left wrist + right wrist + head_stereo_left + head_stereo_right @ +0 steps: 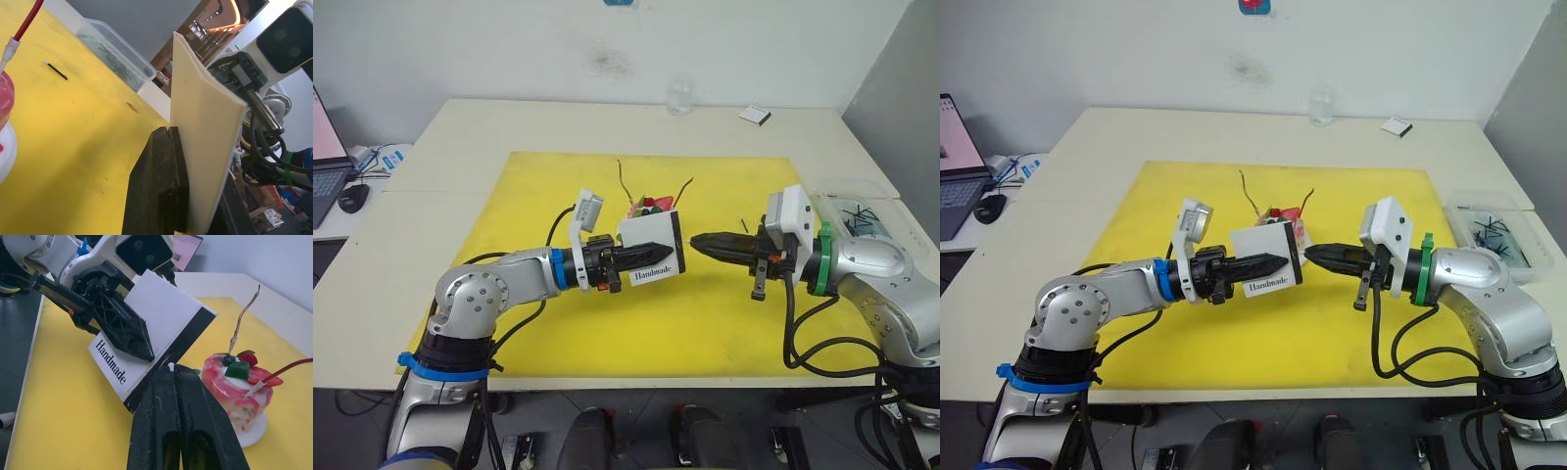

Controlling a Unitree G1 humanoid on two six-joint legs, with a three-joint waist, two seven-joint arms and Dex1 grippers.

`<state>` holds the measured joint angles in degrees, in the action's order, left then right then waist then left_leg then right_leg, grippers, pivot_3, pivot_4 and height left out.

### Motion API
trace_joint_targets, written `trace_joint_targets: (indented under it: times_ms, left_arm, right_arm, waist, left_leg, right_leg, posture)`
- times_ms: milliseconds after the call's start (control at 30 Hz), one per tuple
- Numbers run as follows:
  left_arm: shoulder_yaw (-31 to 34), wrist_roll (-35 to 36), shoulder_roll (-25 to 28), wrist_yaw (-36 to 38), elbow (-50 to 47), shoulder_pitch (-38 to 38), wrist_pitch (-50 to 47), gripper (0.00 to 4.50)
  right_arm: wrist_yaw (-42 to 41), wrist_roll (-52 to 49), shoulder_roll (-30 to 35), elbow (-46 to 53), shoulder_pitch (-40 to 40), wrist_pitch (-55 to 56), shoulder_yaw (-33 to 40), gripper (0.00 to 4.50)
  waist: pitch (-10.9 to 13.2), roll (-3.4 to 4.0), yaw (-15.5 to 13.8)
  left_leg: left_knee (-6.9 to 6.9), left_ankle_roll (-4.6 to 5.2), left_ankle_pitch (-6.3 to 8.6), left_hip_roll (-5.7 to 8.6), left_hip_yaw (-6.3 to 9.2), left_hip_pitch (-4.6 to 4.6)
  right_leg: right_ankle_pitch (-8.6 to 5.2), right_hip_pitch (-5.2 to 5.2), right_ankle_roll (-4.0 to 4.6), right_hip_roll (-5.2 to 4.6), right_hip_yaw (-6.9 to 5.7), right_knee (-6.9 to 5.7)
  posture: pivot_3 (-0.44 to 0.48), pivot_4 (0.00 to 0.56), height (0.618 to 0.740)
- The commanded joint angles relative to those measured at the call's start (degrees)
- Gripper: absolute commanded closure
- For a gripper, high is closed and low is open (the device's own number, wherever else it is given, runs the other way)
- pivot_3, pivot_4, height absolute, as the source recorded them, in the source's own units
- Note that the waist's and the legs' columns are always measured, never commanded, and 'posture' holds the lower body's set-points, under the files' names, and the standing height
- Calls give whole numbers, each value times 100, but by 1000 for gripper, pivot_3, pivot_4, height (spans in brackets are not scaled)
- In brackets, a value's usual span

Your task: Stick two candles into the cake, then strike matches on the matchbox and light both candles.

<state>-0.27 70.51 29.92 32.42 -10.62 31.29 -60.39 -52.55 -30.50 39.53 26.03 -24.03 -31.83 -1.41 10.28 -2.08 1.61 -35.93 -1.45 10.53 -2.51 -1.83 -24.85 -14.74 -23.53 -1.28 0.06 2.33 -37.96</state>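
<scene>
Match tip at the striking strip

My left claw (651, 249) grasps the matchbox (654, 246) upright above the yellow mat (529, 323); my right claw (697, 242), clenched on a match (171, 366), touches its black edge. The cake (237, 394) behind holds both candles (243, 317).

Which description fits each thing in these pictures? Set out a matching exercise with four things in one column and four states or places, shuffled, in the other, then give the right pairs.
Things:
1. matchbox
2. red candle
3. right hand
4. spare match

States or places:
A. lying loose on the yellow mat
B. held upright in the left hand
C. stuck into the cake
D. fingers shut on a match, its pale tip at the box's black strip

Pairs: 1-B, 2-C, 3-D, 4-A
</scene>
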Motion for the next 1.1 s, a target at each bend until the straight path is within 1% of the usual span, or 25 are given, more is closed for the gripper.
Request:
trace_joint_targets:
  times_ms: [33,467,600,700,867,1100]
  left_arm:
    - [159,-13,-53,123,-54,132,-40,4500]
    - [299,4,-176,62,-259,27,-219,4500]
    - [347,-120,-126,66,-215,-25,-201,4500]
    - [350,-363,-77,102,-150,-73,-84,4500]
    - [361,-492,-183,142,-55,0,-85,4500]
    - [369,-538,-295,253,28,161,-154,4500]
  right_arm:
    - [-68,3,-6,79,-14,179,12,4480]
    - [-52,165,-121,90,-167,222,-161,4480]
    - [-61,124,-90,115,-253,192,-101,4480]
    - [-82,96,-50,136,-295,196,-35,4480]
    - [-129,85,-28,120,-425,193,-21,4480]
    - [-79,208,-61,114,-547,152,-190,4480]
  waist:
    - [0,0,1]
    - [0,0,2]
    - [0,0,2]
    - [0,0,2]
    - [0,0,0]
    - [0,0,-1]
  left_leg:
    - [1,0,0,0,0,0]
    - [-2,0,0,-1,2,1]
    - [-2,0,0,-1,1,1]
    - [-2,0,0,-1,1,2]
    - [-3,0,0,0,1,2]
    - [-4,0,0,-1,3,2]
  right_leg:
    - [0,0,0,0,0,-1]
    - [0,0,0,1,-2,-3]
    - [0,0,0,1,-1,-4]
    - [0,1,0,1,0,-5]
    - [1,1,0,1,0,-5]
    - [1,2,0,1,-3,-6]
  posture:
    - [0,150,740]
    - [0,150,740]
    - [0,150,740]
    - [0,150,740]
    - [0,150,740]
    - [0,150,740]
